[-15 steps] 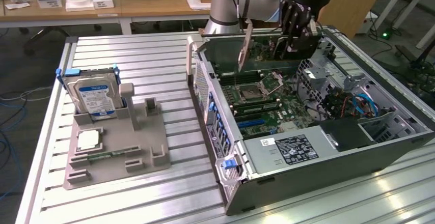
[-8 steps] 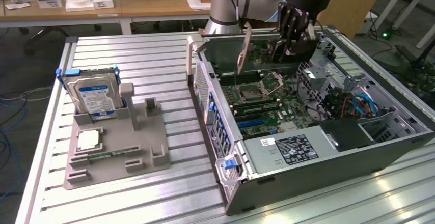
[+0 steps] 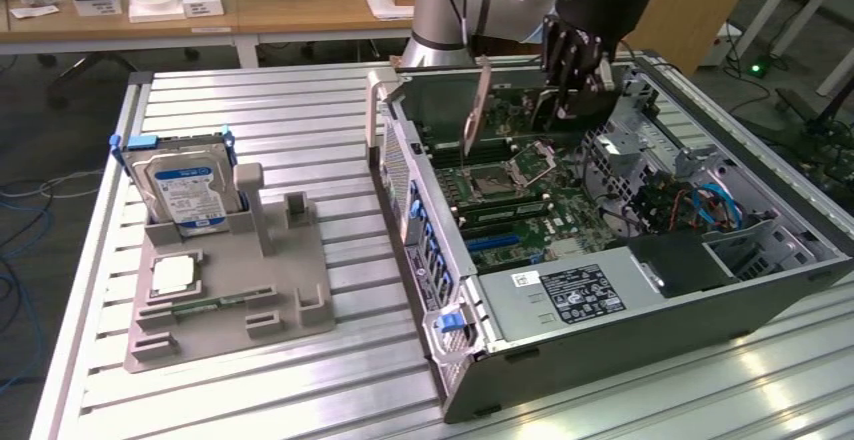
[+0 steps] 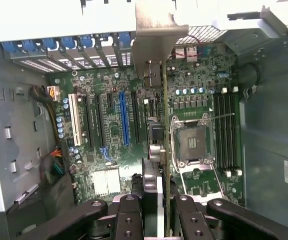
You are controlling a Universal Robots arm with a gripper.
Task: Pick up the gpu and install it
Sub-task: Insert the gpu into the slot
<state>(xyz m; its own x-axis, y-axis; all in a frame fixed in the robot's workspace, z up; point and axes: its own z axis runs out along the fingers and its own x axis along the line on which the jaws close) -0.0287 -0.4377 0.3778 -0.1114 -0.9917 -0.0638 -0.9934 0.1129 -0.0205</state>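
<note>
Your hand (image 4: 158,202) is clamped on the thin dark gpu card (image 4: 154,75), held edge-down over the green motherboard (image 4: 109,145) inside the open grey computer case (image 3: 641,340), probably to meet a slot.

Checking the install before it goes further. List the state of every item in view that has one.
gpu: held edge-on above the motherboard, not seated.
gripper: shut on the gpu.
computer case: on its side, side panel off.
CPU socket: open, empty.
blue expansion slot: empty.
hard drive: upright in the grey holder.
silver chip: flat on the grey holder.
</note>
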